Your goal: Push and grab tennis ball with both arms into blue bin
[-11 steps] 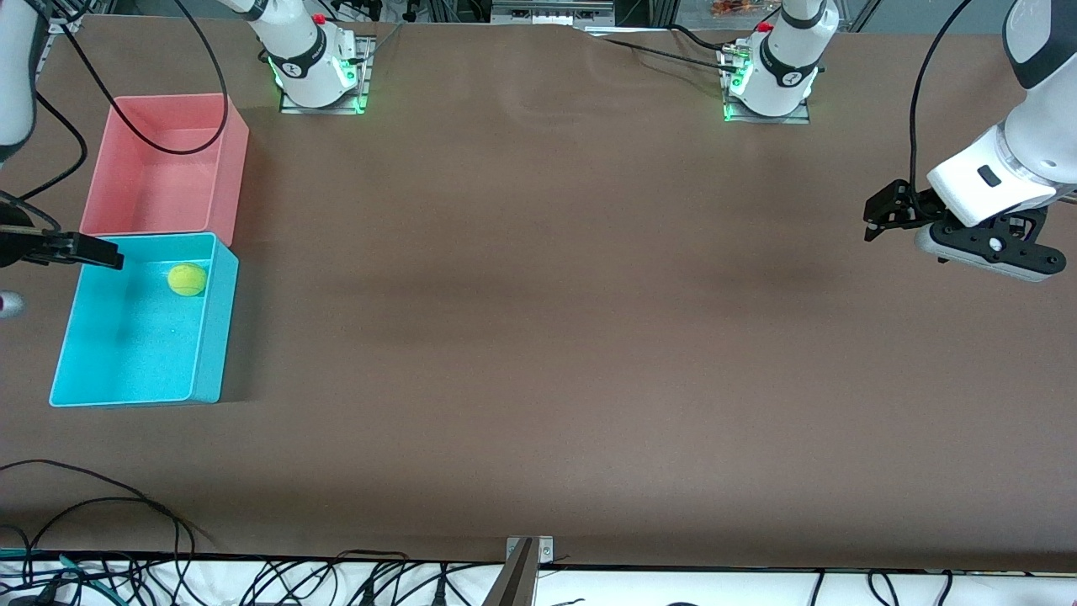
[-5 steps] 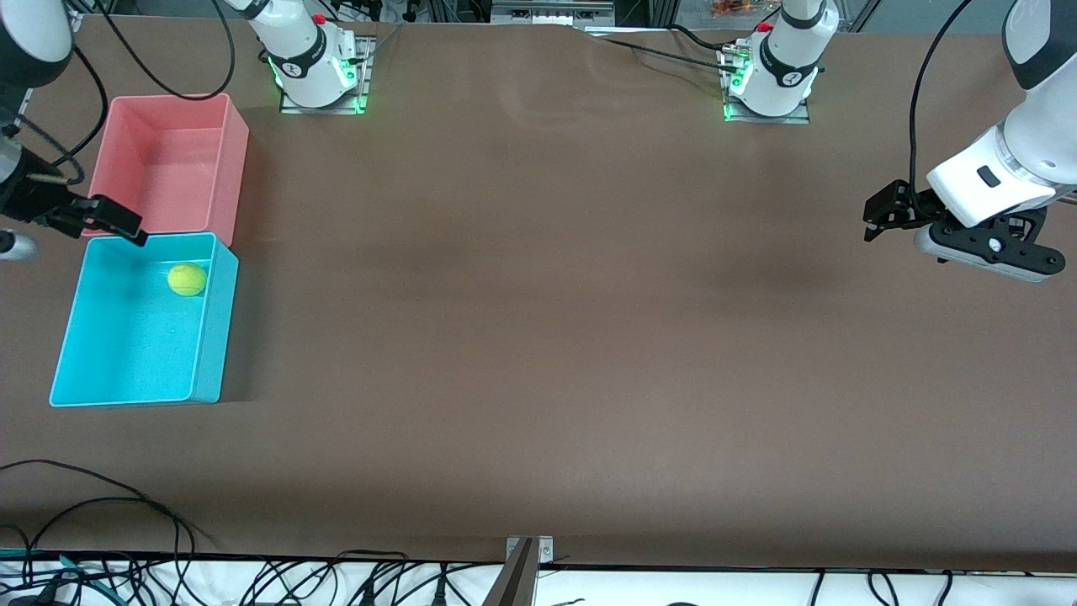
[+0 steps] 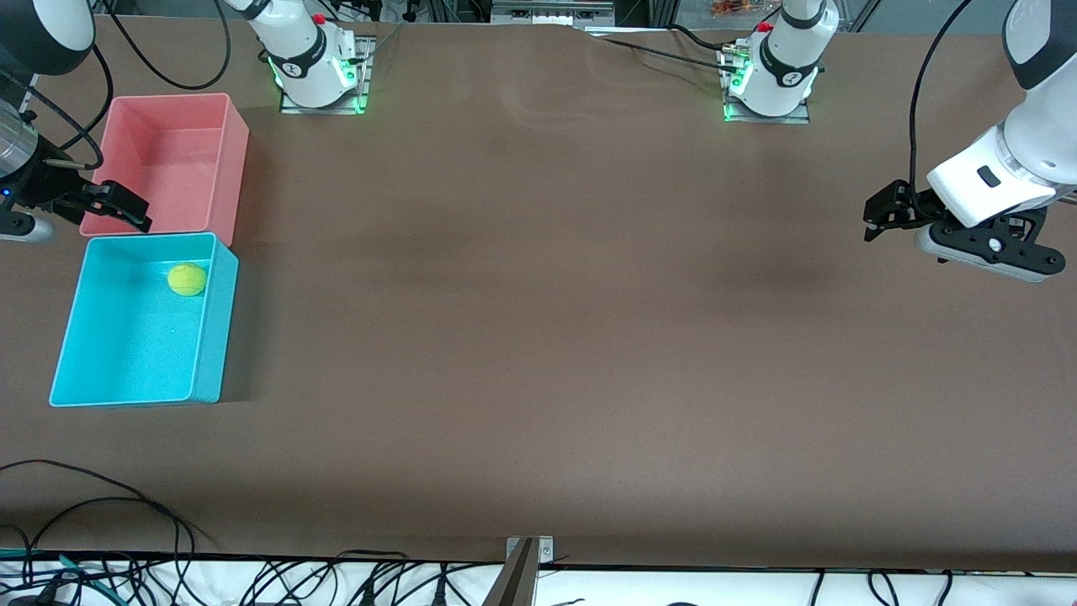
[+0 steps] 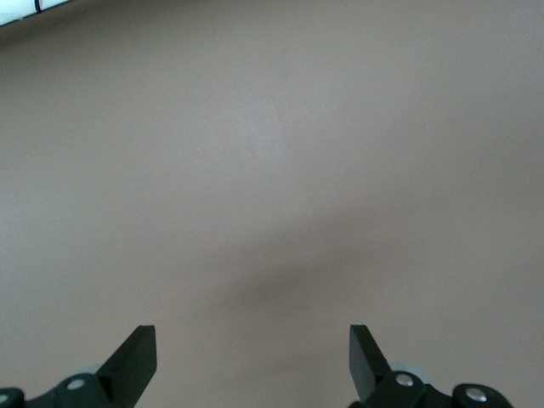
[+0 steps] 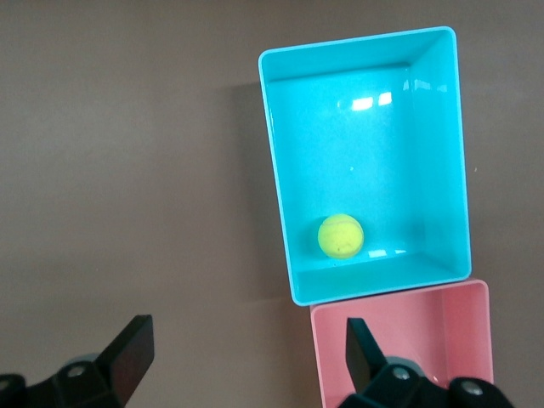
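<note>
Brown matte table (image 3: 538, 337), cables along its near edge. Tennis ball (image 3: 187, 279) in blue bin (image 3: 210, 353); pink bin (image 3: 231, 160) touching. Left gripper (image 3: 879, 220), right gripper (image 3: 118, 210): jaws apart, empty.

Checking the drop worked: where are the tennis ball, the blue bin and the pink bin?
tennis ball (image 3: 187, 279): front view, ball's middle.
blue bin (image 3: 217, 324): front view, side wall.
pink bin (image 5: 399, 327): right wrist view, bare floor.

tennis ball (image 3: 187, 279) in blue bin (image 3: 84, 394), toward its 1 o'clock corner, resting on floor | second bin (image 3: 236, 160) touching blue bin at 12 o'clock, farther from front camera | both bins at right arm's end of table (image 3: 547, 337) | cables (image 3: 92, 513) along table's near edge at 7 o'clock
</note>
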Motion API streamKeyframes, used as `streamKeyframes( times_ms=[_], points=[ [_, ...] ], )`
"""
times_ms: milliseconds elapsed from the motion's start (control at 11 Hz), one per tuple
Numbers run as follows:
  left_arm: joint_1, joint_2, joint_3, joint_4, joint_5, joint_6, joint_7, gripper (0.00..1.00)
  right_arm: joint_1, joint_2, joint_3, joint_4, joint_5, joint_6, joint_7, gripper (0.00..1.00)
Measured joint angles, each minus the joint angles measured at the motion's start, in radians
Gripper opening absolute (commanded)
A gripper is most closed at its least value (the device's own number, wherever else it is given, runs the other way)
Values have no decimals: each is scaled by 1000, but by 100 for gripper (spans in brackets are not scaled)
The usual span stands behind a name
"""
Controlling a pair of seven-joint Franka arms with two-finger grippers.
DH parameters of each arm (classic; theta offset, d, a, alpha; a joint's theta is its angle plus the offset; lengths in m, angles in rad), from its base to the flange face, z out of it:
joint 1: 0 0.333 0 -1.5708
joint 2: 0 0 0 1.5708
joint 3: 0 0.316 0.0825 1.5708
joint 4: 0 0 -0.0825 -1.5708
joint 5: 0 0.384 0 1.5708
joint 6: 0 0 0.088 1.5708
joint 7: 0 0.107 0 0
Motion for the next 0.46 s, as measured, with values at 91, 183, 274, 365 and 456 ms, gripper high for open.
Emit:
streamKeyframes(
  times_ms=[91,183,274,365,456],
  points=[
    [0,0,0,0,0,0,0,100,0,3,3,29,0,-39,-2,100],
    [0,0,0,0,0,0,0,100,0,4,7,63,0,-72,-3,100],
    [0,0,0,0,0,0,0,100,0,5,10,90,0,-93,-3,100],
    [0,0,0,0,0,0,0,100,0,8,12,115,0,-117,-3,100],
    [0,0,0,0,0,0,0,100,0,15,15,144,0,-142,-4,100]
  ],
)
